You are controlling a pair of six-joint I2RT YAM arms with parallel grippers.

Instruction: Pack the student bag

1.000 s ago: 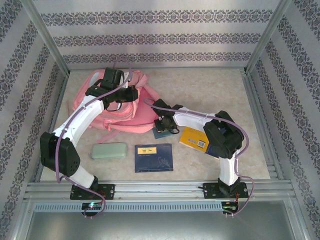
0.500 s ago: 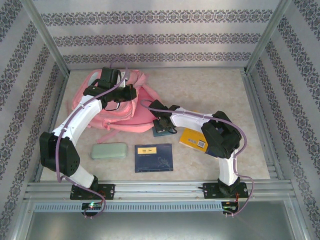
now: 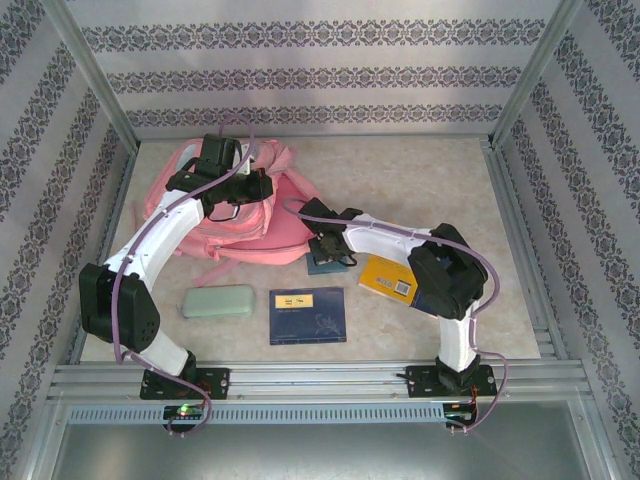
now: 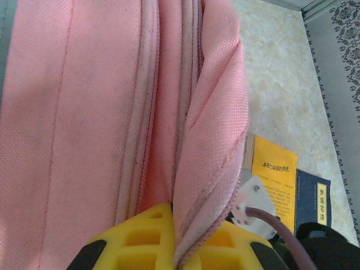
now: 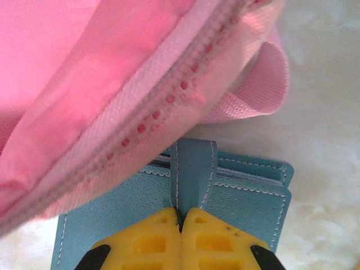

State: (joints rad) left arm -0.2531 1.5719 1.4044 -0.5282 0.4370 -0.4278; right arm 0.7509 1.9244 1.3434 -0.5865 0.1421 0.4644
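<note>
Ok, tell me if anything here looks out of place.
Nothing spilled or damaged. The blue wallet lies partly under the student bag's edge, the right claw shut on its strap tab.

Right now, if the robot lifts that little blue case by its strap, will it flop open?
Probably it dangles: the right tool pinches just the thin strap. The blue case looks stiff and stitched, so it should stay flat.

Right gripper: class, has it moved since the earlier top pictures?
Hardly: the right gripper has stayed over the same spot, shutting on the wallet.
</note>
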